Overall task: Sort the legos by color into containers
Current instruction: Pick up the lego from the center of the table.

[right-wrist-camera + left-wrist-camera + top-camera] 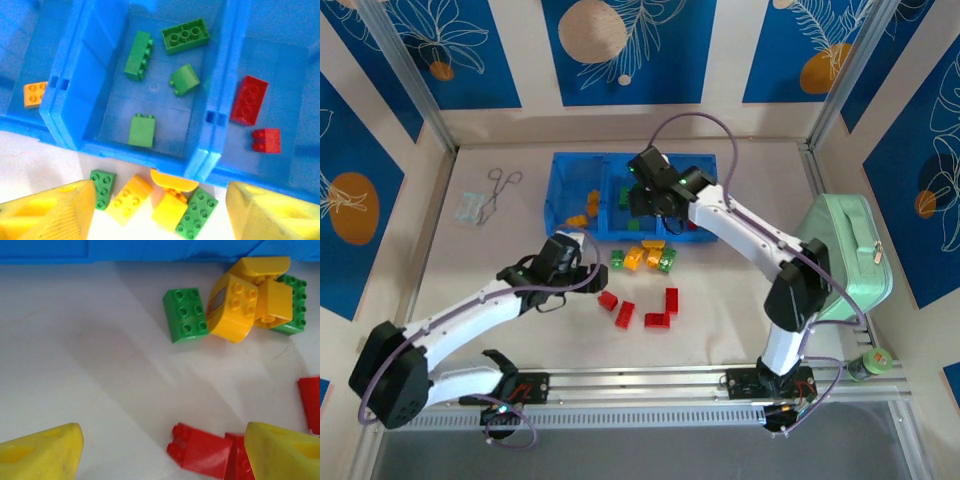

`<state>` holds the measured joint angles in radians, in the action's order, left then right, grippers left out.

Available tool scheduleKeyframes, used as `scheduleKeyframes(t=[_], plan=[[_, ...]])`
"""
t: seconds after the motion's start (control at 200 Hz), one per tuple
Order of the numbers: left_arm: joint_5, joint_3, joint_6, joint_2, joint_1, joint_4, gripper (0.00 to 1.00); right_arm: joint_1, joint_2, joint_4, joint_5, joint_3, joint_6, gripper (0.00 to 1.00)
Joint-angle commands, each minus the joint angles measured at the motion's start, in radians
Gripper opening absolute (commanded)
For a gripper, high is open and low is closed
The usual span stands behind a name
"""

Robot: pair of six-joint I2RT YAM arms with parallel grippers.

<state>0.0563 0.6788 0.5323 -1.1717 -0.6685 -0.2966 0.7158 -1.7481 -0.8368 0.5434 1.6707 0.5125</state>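
- the containers [65, 115] are three side-by-side compartments of one glossy, translucent blue plastic tray with thick ribbed walls.
- the legos [186, 314] are small hard bricks with round studs; some have a sloped or curved face.
- the right wrist view looks into the compartments: four green bricks [142, 130] in the middle one, two red bricks [249, 100] in the one on the picture's right, and one orange brick [35, 94] in the one on the left.
- in the top view the right arm lies across much of the tray.
- on the pale matte tabletop [75, 365], just in front of the tray, loose green and yellow bricks [129, 199] cluster touching one another.
- the loose red bricks [624, 314] lie nearer the arm bases, apart from that cluster.
- the left fingers [40, 455], yellow wedges, are spread wide and empty, low over the tabletop by the loose red bricks; the arm stretches forward with its elbow bent.
- the right fingers [55, 212], also yellow, are released and empty above the tray's near wall; the arm arcs in from the right.
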Motion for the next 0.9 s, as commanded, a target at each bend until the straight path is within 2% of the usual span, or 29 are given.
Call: scheduleKeyframes(t=[0.0,0.205,0.535,0.895], plan=[[-0.014,0.074,-0.039,-0.079,-0.009,0.036,0.84,-0.03,0.065,0.061,-0.007,-0.119,0.062,0.7],[0.002,0.209,-0.059,-0.265,-0.008,0.023,0.82,-0.062,0.194,0.113,-0.027,-0.33,0.112,0.7],[0.028,0.342,-0.071,-0.445,0.002,0.009,0.78,-0.107,0.338,0.139,-0.036,-0.521,0.151,0.69],[-0.049,0.335,-0.034,-0.517,0.063,0.076,0.77,-0.133,0.435,0.183,-0.083,-0.66,0.192,0.69]])
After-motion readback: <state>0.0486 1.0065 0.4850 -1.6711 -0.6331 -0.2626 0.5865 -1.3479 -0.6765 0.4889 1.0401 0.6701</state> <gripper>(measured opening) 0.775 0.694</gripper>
